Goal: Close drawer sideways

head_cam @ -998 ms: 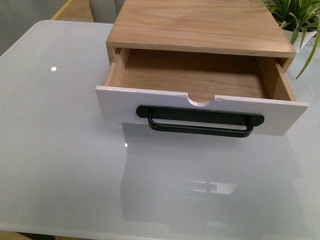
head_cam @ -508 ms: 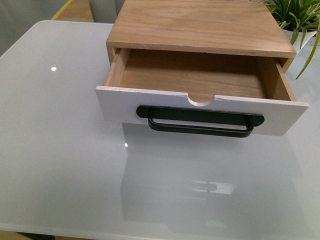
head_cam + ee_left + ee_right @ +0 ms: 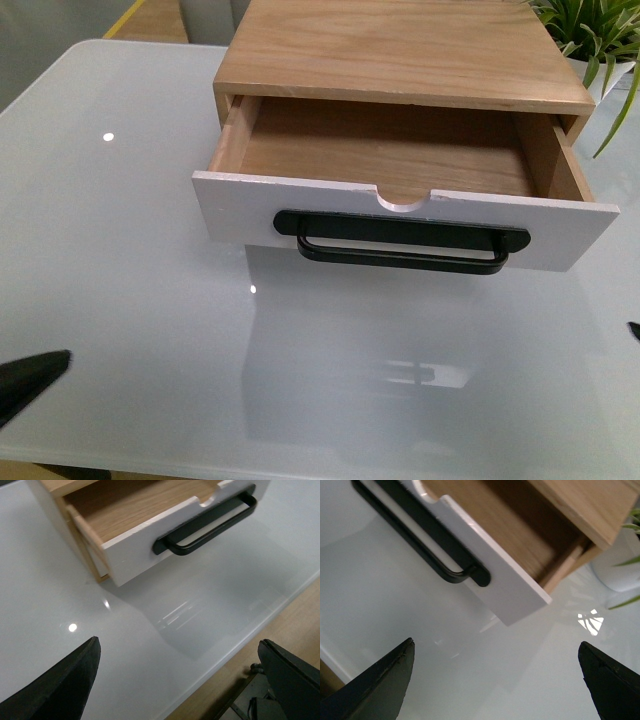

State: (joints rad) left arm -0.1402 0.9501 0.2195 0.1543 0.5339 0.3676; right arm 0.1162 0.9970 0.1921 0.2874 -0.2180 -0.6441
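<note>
The drawer (image 3: 400, 160) stands pulled far out of its light-wood box (image 3: 400, 50), and its inside is bare. Its white front panel (image 3: 240, 210) carries a long black bar handle (image 3: 400, 245) under a half-round notch. My left gripper (image 3: 178, 644) is open above the table's near edge, well short of the drawer's left corner (image 3: 125, 555); one dark fingertip (image 3: 35, 375) shows at the lower left of the front view. My right gripper (image 3: 495, 643) is open over the table, short of the drawer's right corner (image 3: 520, 600). Neither gripper touches anything.
The box sits on a glossy white table (image 3: 130, 250). A potted plant (image 3: 600, 40) in a white pot (image 3: 620, 565) stands just right of the box. The table's front edge and wooden floor (image 3: 285, 615) lie below the left gripper.
A left gripper fingertip has come into the front view at the lower left, and a sliver of the right gripper at the right edge. The drawer has not moved.
</note>
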